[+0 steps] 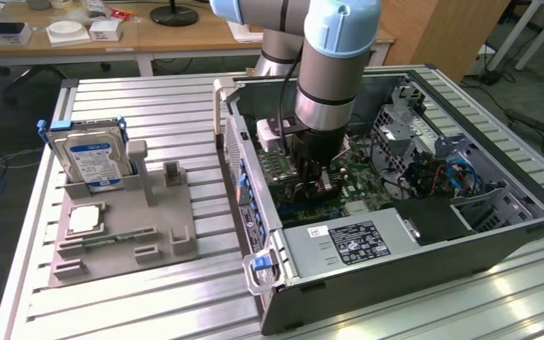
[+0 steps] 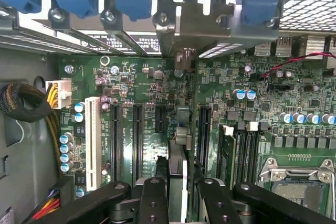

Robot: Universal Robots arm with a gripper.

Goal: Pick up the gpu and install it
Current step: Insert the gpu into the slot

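Gripper point(image 2: 178, 192) fingers point(image 2: 153, 198) partly closed, pinching the gpu point(image 2: 177, 177) edge-on, upright over the motherboard point(image 2: 294, 108) slots near the case point(image 1: 537, 212) rear wall.

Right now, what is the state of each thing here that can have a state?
gripper: shut on the gpu, inside the case
gpu: held edge-on, upright over the motherboard slots
case: lying on its side, side panel off
hard drive: standing upright in the grey holder
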